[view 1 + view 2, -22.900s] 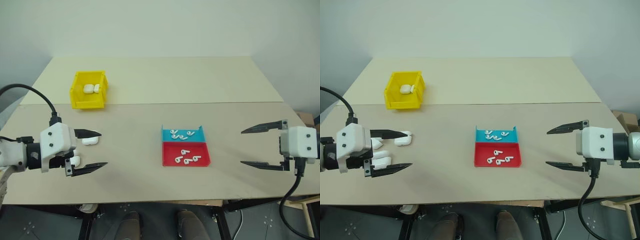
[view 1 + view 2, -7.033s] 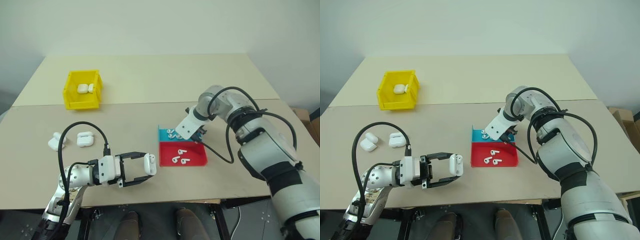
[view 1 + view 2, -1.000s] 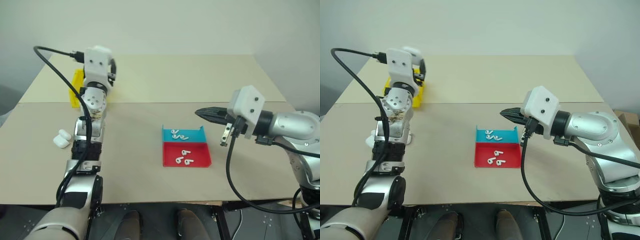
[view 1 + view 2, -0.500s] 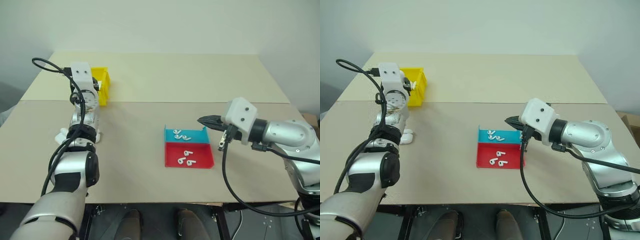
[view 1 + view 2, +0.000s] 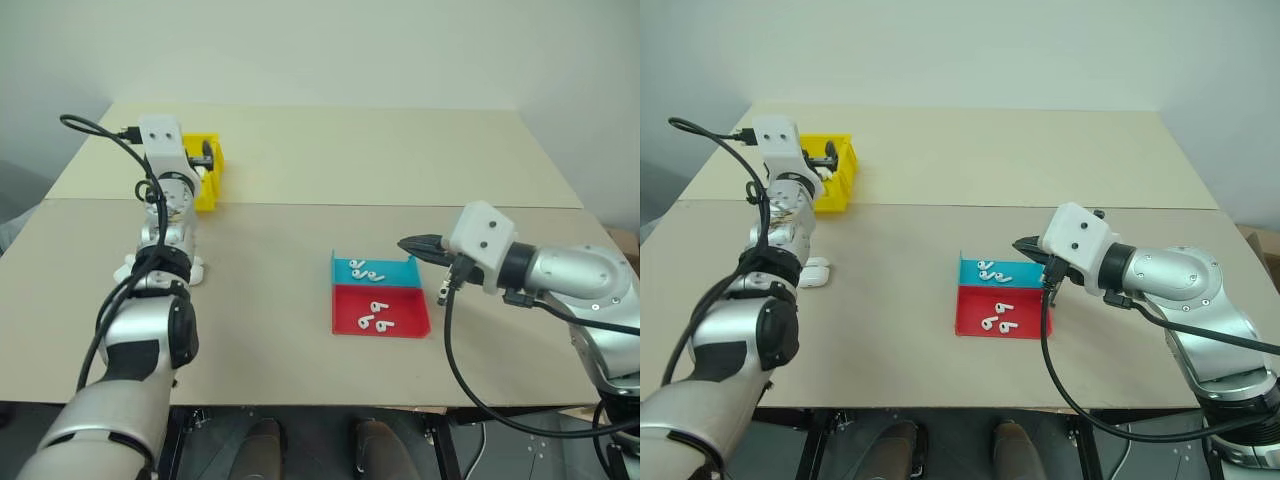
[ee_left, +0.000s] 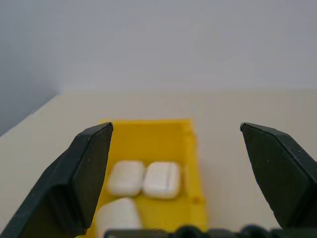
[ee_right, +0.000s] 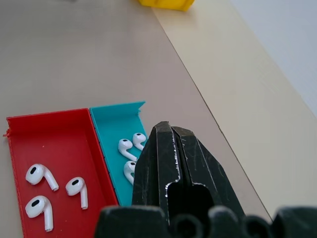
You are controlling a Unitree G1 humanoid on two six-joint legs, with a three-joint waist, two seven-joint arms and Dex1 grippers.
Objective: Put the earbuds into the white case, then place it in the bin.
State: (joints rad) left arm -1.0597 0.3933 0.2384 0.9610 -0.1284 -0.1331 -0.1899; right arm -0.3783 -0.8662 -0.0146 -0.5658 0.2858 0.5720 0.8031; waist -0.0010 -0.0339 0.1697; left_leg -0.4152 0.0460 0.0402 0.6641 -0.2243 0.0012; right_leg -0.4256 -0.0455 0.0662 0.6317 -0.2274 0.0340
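At the far left of the table, the left gripper (image 6: 173, 163) hangs above the bin (image 6: 148, 136) with its fingers spread wide and nothing between them. Three white cases (image 6: 161, 178) lie inside the yellow bin, so this round looks finished. I cannot tell from here if the nearest one holds its earbuds. On the table near this arm, spare cases (image 5: 812, 271) wait, partly hidden by the arm. Further right, the teal-and-red tray (image 5: 380, 305) contains six loose earbuds (image 7: 39, 174), three in each half. The right gripper (image 7: 171, 148) hovers just beside the tray, clenched and empty. More cases are left to fill.
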